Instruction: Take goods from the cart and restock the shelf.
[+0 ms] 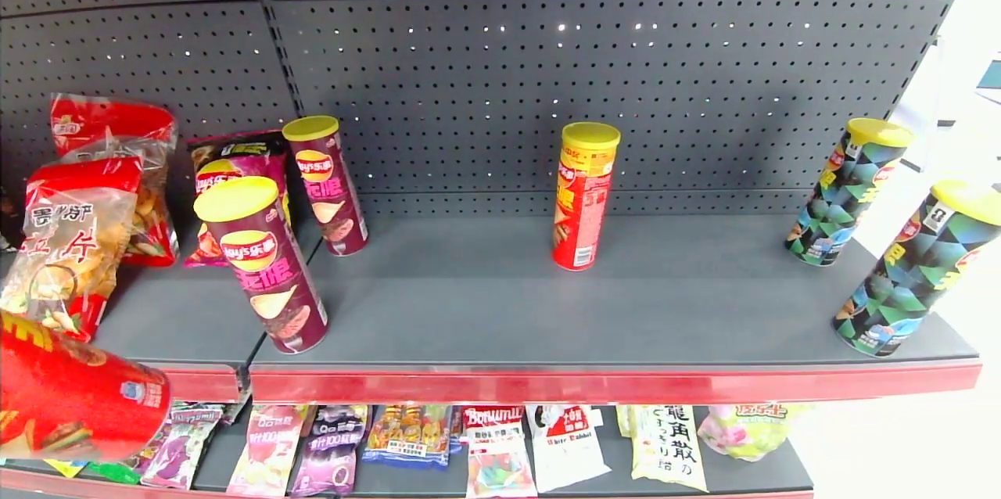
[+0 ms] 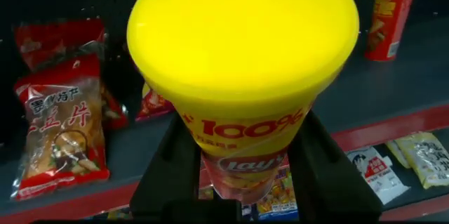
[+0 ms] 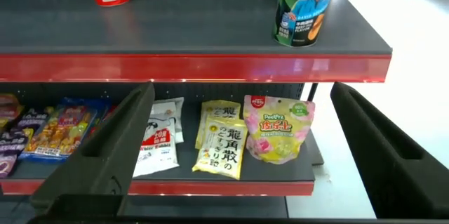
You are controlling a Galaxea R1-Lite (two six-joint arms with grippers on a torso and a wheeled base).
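The left gripper's fingers are clamped on a red chips can with a yellow lid, held in front of the shelf's front edge at its left end. The right gripper's fingers stand apart and empty, facing the front edge near the shelf's right corner.

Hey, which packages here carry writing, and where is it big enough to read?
Red can in the left gripper: big legible number and logo.
Front purple can: legible logo, large characters.
Red snack bag: large legible characters.
Cream pouch: bold legible characters.
Black patterned cans: print too small to read.
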